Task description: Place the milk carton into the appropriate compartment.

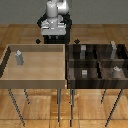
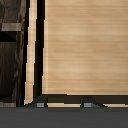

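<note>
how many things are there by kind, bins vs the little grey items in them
Wooden bins: 2 (light wooden open bin, dark wooden four-compartment bin)
Small upright grey milk carton: 1
Other small grey items in the dark bin: 4 (pale box, tall box, squat cube, small pale piece)
Total: 7

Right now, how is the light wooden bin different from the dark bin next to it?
The light wooden bin is pale and one open space; the dark bin is dark brown and split into compartments. The light wooden bin holds only the milk carton; the dark bin holds several small grey objects. Both stand on thin legs.
</note>
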